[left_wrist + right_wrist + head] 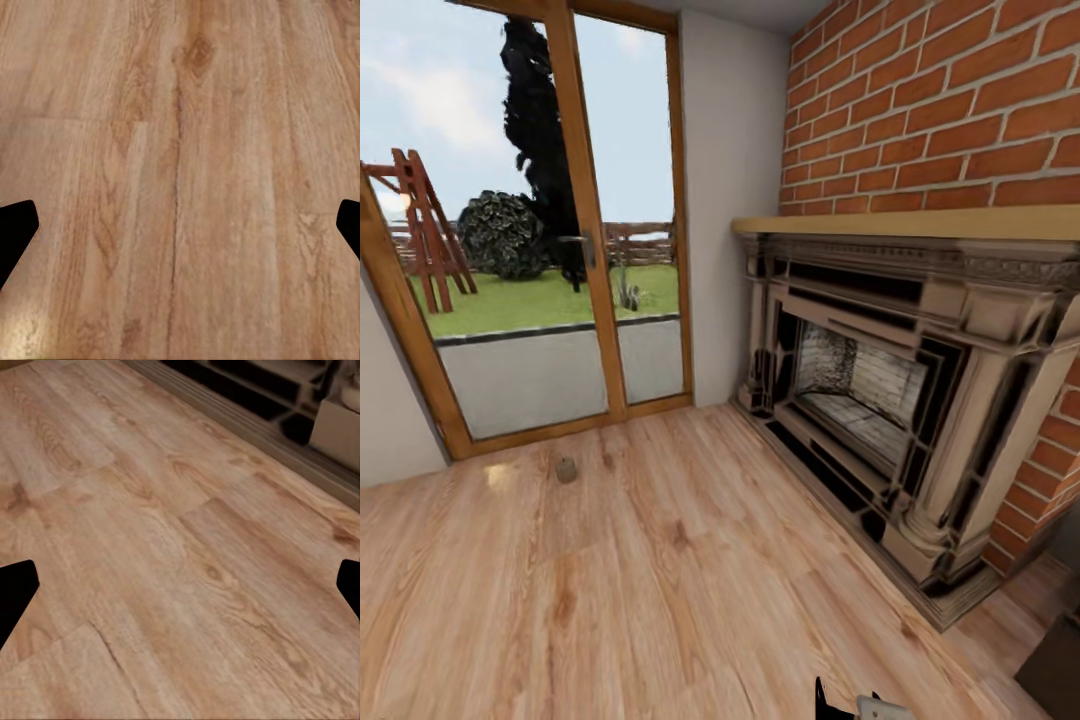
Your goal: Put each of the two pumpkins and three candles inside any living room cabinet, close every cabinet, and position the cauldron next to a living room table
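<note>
Wooden floor (660, 580) stretches before you, glass doors (550, 220) ahead, brick fireplace (880, 400) on the right. One candle (566, 469) stands near the doors. Your left gripper (180, 232) and right gripper (180, 592) hang over bare boards, jaws spread wide, holding nothing.

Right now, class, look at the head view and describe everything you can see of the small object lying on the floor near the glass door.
The small object is a short, stubby, grey-tan lump, too small to name for certain, though its shape suits a candle. It sits alone on the wooden floor, just inside the wood-framed glass door and well left of the fireplace. It looks upright and only the floor touches it. No wick or other detail can be made out.
</note>
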Motion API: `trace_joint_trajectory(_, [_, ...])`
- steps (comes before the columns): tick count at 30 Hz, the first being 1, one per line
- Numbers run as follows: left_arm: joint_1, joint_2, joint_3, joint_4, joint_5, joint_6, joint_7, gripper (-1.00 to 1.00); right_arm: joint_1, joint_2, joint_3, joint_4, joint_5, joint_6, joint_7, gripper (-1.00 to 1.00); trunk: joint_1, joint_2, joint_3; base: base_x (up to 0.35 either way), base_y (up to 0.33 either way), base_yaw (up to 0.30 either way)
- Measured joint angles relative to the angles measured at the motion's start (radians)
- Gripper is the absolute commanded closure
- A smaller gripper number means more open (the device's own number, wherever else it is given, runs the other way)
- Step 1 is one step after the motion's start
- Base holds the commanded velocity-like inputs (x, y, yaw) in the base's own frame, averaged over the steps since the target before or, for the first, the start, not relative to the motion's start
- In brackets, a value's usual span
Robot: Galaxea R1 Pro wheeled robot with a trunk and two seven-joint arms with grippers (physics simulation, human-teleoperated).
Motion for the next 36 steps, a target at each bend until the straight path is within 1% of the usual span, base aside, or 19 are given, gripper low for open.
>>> trace_joint_trajectory(36, [0.0, 0.0, 0.0, 0.003, 0.002, 0.008, 0.001, -1.0, 0.0, -0.003, -0.002, 0.0, 0.0, -0.001, -0.001, -1.0, 0.0, 0.0, 0.0, 0.331, 0.0, 0.287])
